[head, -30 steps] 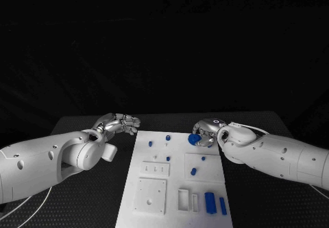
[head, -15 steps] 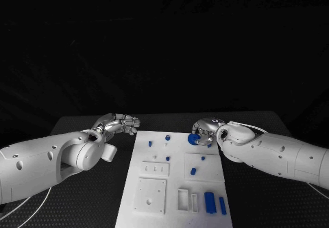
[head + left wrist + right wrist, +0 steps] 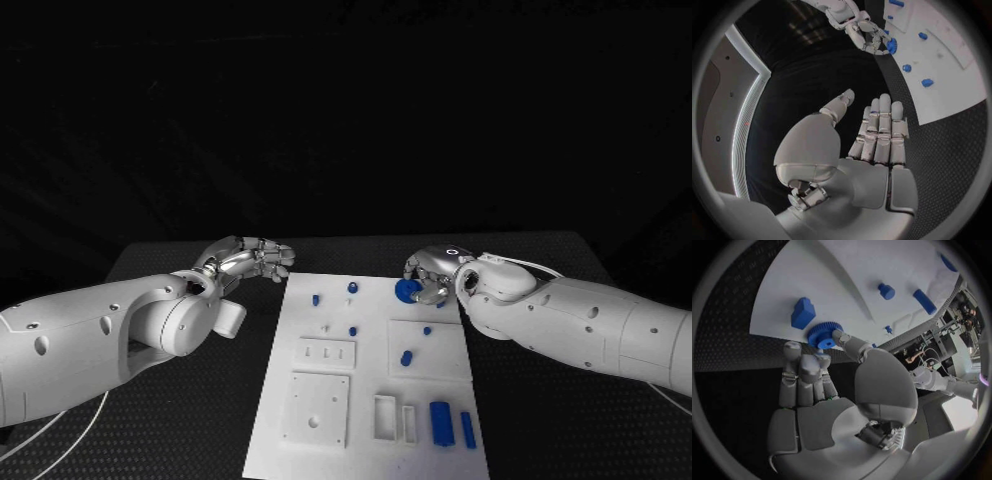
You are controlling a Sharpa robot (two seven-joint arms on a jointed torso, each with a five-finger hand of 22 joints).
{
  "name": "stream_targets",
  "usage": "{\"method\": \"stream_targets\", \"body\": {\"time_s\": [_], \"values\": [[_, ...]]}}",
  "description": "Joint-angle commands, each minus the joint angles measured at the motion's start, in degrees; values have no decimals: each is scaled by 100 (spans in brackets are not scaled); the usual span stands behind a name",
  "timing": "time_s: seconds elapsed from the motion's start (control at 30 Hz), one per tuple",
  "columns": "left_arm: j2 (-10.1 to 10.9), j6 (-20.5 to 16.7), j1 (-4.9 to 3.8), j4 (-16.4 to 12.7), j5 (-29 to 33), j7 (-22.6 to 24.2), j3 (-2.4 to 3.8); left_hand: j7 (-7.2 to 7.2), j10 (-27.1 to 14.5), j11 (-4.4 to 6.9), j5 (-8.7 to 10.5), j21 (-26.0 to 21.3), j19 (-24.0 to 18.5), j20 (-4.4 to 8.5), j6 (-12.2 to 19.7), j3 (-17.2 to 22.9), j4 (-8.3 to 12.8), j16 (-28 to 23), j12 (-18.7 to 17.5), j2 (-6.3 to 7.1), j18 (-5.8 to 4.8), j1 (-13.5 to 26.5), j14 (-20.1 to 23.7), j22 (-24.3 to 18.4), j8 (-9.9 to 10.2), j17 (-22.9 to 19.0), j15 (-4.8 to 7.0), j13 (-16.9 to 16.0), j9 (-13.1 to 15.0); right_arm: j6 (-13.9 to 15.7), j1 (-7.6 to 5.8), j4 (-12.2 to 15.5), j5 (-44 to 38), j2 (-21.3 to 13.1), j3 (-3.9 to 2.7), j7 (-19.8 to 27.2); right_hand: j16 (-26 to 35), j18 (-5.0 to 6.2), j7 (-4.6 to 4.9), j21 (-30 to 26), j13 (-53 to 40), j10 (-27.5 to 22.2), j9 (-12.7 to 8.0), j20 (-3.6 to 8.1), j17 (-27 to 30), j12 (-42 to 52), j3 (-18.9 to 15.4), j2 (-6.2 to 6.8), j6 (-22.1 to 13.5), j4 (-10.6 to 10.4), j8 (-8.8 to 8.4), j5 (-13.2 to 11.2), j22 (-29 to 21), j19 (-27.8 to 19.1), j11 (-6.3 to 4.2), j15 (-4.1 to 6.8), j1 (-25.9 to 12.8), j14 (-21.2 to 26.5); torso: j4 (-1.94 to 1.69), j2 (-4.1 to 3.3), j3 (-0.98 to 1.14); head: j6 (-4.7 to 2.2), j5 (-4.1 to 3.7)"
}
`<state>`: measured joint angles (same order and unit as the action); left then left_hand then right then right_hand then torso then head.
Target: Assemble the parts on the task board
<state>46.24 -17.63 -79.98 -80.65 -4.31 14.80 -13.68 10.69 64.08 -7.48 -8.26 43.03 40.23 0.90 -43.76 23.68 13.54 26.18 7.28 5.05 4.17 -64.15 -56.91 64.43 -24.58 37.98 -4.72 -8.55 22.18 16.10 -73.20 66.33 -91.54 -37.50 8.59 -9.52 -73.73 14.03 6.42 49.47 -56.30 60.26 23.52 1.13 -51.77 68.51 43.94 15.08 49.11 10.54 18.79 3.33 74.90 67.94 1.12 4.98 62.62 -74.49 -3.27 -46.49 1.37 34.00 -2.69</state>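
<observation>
Task board taken as the landmark throughout. Right hand sits over the board's far right corner, pinching a blue toothed gear between thumb and fingertips; in the right wrist view the gear hangs just above the board surface, close beside a blue block-shaped part, and whether it touches the board cannot be told. Left hand is off the board's far left edge, over the black table, holding nothing; the left wrist view shows its fingers straight and side by side, thumb apart. Judgement on progress: early to middle. Several small blue parts stand at the board's far end and middle, including a peg near the far edge and a slanted oblong piece on the raised square panel; whether these are seated in sockets or merely resting cannot be told. At the board's near end two blue bars lie beside a white slotted frame, seemingly not yet placed, and the square plate on the near left shows open holes. Gear placement looks like the step in hand; bars and remaining sockets appear outstanding.
</observation>
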Motion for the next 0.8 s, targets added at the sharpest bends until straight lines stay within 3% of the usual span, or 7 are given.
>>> {"method": "stream_targets", "body": {"time_s": [0.03, 0.2, 0.33, 0.47, 0.6, 0.8], "values": [[-7, 37, -3, -13, -25, 28, 3, 2, -21, 6, 14, 32, -33, 1, 45, 20, 22, -37, -24, 20, 57, 57, -16, -7, 17, 6, -4, 2, 8, -243, 75, -16, -270, -13, 43, -67, 33, 97, 65, 23, 11, -340, -8, 19, -12, 38, -29, 62, 561, 61, -12, -19, 115, -11, -42, 46, -1, 3, -4, 5, 3, 0, -20], [-14, 31, -3, -4, -25, 27, 3, 1, -22, 7, 14, 33, -33, 1, 46, 22, 24, -38, -25, 20, 57, 58, -15, -8, 17, 7, -5, 2, 9, -335, 80, -43, -255, 10, 65, -35, 40, 97, 64, 27, 16, -343, -3, 17, -22, 44, -92, 74, 569, 123, -7, -21, 112, -15, -41, 44, 9, 0, -14, 8, 6, 2, -5], [-14, 24, -3, -4, -25, 28, 3, 1, -22, 7, 14, 34, -33, 0, 46, 23, 24, -38, -25, 20, 57, 59, -15, -8, 17, 8, -5, 2, 9, -302, 89, -54, -255, 13, 79, -8, 48, 97, 51, 25, 22, -338, 13, 16, -28, 49, -52, -25, 629, 127, 25, -24, 106, -15, -53, 52, 59, -2, -15, 5, 0, 0, 4], [-16, 22, -3, -7, -25, 31, 3, 0, -22, 7, 14, 35, -34, 0, 46, 24, 24, -39, -25, 19, 57, 60, -16, -9, 17, 8, -5, 1, 10, -329, 89, -66, -254, 22, 79, 20, 52, 97, 6, 27, 37, -300, 53, 4, -47, 63, 91, -139, 775, 25, 100, -37, 100, -2, -92, 84, 78, -15, 2, 8, 2, 5, 9], [-18, 22, -3, -9, -25, 29, 3, 0, -22, 7, 14, 36, -34, 0, 47, 25, 25, -39, -26, 18, 57, 62, -16, -9, 16, 9, -5, 1, 11, -318, 89, -72, -220, 25, 79, 55, 53, 97, -38, 34, 54, -275, 98, 1, -67, 66, 185, -223, 899, -77, 168, -48, 102, 2, -132, 118, 44, -20, -4, 5, 0, 2, 16], [-16, 24, -3, -1, -25, 28, 3, -1, -22, 8, 13, 37, -34, 0, 47, 28, 27, -41, -26, 17, 57, 63, -16, -10, 16, 11, -6, 0, 12, -77, 89, -15, -123, 21, 78, 81, 46, 97, -97, 55, 70, -224, 175, 10, -98, 80, 223, -285, 1037, -171, 258, -49, 105, 19, -186, 168, -26, -22, -10, 5, -3, 0, 5]]}}
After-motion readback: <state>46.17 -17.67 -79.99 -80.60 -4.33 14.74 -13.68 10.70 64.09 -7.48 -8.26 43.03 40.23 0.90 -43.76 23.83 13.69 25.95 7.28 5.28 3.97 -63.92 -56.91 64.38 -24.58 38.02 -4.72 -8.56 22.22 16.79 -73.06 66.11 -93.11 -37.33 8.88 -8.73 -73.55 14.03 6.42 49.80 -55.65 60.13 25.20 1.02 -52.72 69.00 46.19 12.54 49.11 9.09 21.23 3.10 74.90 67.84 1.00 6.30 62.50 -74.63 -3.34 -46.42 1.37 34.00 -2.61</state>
